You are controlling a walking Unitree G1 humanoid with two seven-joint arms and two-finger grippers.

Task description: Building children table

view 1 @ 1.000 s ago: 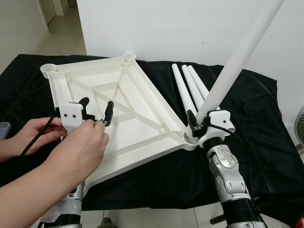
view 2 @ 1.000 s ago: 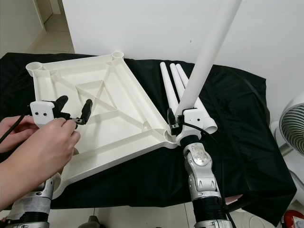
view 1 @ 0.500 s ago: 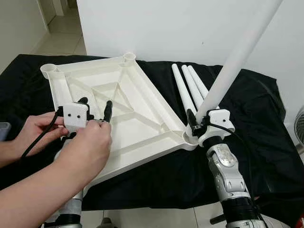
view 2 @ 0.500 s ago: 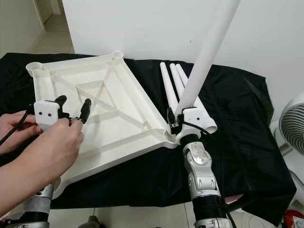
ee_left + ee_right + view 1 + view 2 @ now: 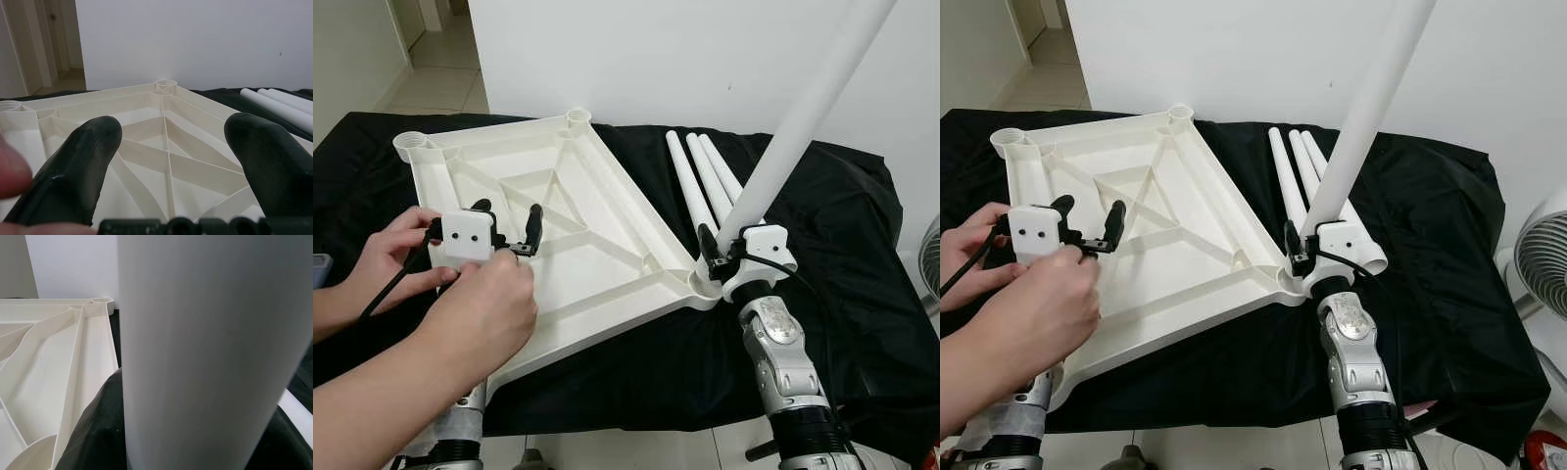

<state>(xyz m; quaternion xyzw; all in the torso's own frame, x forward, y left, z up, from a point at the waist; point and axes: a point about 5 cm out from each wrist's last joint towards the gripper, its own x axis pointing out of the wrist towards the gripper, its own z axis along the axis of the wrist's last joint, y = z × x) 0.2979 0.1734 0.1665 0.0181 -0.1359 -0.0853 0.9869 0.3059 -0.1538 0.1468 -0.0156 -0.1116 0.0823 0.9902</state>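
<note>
A white tabletop (image 5: 570, 211) lies upside down on the black cloth, with round leg sockets at its corners. My right gripper (image 5: 728, 247) is shut on a long white leg (image 5: 793, 127) that stands tilted in the near right corner socket; the leg (image 5: 210, 357) looms large in the right wrist view. Three more legs (image 5: 707, 181) lie side by side beyond it. My left gripper (image 5: 509, 211) hovers open over the tabletop's left ribs, nothing between its fingers (image 5: 83, 161). A person's hands (image 5: 475, 313) grip its body and wrist.
The black cloth (image 5: 842, 323) covers the whole work surface and drapes over the front edge. A white wall rises just behind. A fan (image 5: 1542, 264) stands at the far right, and a doorway opens at the far left.
The person's hands have shifted their hold on my left gripper, nudging it slightly away from me. The right gripper and its leg have stayed put.
</note>
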